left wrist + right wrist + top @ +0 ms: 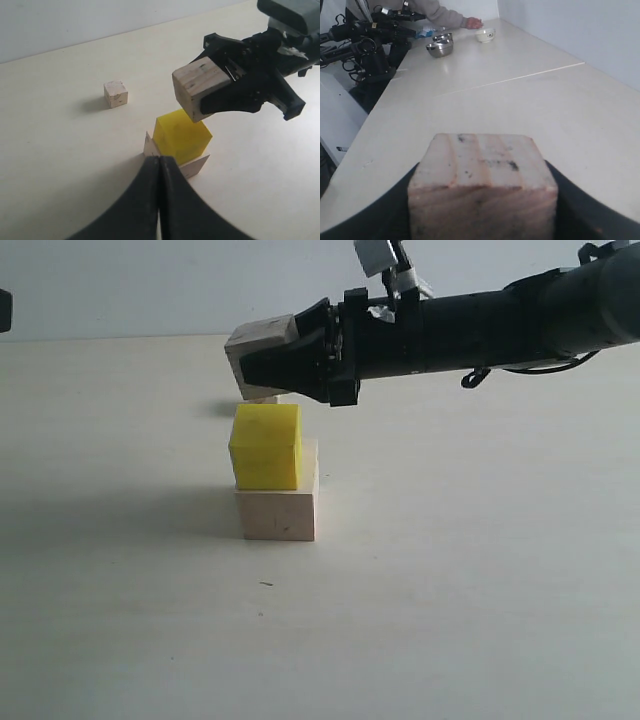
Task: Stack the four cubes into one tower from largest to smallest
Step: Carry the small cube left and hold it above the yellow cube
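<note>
The large pale wood cube [278, 514] sits on the table with the bright yellow cube [266, 446] stacked on it, set toward one corner of it. My right gripper [264, 362] is shut on the small wood cube [256, 341], held tilted in the air just above and slightly behind the yellow cube [181, 135]. In the right wrist view this small cube [482, 167] fills the space between the dark fingers [570, 200]. The tiny wood cube [115, 94] rests alone farther back, barely showing behind the stack. My left gripper [160, 160] is shut and empty, its tips high over the table, well away from the base cube [196, 168].
In the right wrist view, metal bowls [440, 47] and a white bowl [485, 35] stand at the far end of the long table, beside a person's hand [470, 22]. Other robot hardware [370, 50] stands past the table edge.
</note>
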